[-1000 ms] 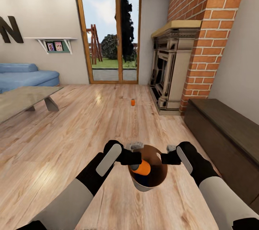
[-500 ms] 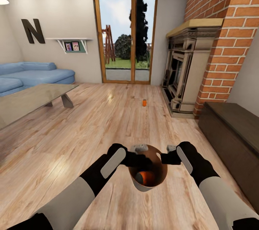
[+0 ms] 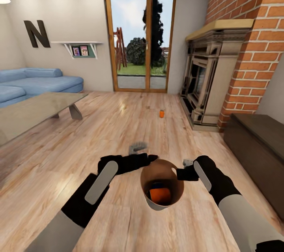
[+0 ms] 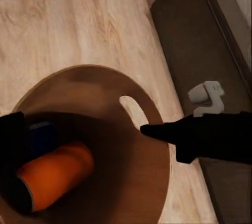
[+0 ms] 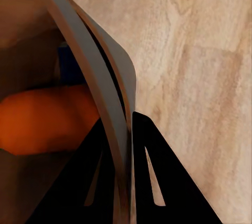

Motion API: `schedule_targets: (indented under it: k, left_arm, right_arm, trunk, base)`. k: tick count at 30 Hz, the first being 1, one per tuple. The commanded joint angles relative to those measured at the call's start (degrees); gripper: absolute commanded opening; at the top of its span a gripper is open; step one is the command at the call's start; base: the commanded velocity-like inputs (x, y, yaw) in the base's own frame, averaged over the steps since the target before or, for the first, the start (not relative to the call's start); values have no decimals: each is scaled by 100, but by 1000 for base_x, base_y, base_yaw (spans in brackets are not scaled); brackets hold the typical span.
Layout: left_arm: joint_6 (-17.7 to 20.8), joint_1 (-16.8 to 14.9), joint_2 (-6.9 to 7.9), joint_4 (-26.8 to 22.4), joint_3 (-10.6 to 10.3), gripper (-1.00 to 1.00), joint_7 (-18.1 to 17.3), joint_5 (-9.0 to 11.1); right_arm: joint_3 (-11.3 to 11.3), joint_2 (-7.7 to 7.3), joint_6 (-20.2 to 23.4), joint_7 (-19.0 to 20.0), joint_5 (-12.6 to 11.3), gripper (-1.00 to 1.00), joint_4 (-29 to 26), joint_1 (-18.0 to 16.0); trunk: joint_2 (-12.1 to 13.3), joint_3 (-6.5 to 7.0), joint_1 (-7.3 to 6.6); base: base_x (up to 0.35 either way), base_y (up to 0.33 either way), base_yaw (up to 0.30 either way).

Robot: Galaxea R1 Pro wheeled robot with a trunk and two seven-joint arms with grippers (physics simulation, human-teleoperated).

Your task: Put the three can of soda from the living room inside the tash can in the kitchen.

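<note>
The trash can [image 3: 153, 204] hangs just above the wood floor, and my right gripper [image 3: 178, 174] is shut on its right rim. The right wrist view has both fingers pinching the bin wall [image 5: 79, 50]. An orange soda can [image 3: 159, 195] lies inside the bin, with the blue can [image 3: 157, 185] beside it; both also show in the left wrist view, orange [image 4: 52, 174] and blue [image 4: 42, 137]. My left gripper [image 3: 152, 158] hovers open at the bin's left rim, holding nothing. Another orange can [image 3: 161, 114] stands on the floor farther ahead, near the fireplace.
A brick fireplace [image 3: 207, 82] and a long dark low cabinet [image 3: 256, 141] line the right side. A low coffee table [image 3: 35, 110] and a blue sofa [image 3: 39, 84] stand at the left. Glass doors [image 3: 140, 39] are straight ahead across open plank floor.
My left gripper let go of the orange can, which dropped into the bin, and the arm drew back to the left. The camera has turned, shifting the room in view.
</note>
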Motion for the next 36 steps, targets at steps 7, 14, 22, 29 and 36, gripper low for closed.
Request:
schedule_targets:
  k: [7,14,22,29,36]
  left_arm:
    - [-75,491,533,-408,961,100,-77,25]
    - [-98,869,832,-32,1484,100,-262,-2]
    - [-1242,1447,855,1964,1249,100,-270,-7]
    - [-1695,1563,825,2114,1221,100,-248,-19]
    - [-1949,1777,872,2066,1240,100,-205,-13]
  right_arm:
    - [-72,-78,1,15,-141,-100,34,-51]
    - [-90,-106,1,14,-144,-100,12,-56]
    - [-96,-128,1,22,-138,-100,-22,-50]
    - [-85,-133,1,23,-135,-100,-262,-5]
    - [-56,-136,1,31,-128,-100,-388,20]
  trunk:
    - [0,0,0]
    - [0,-19,0]
    - [0,-28,0]
    - [0,-28,0]
    - [0,-28,0]
  base:
    - [272,260,-27]
    - [281,250,-244]
    - [297,212,-281]
    - [307,166,-286]
    - [329,107,-176]
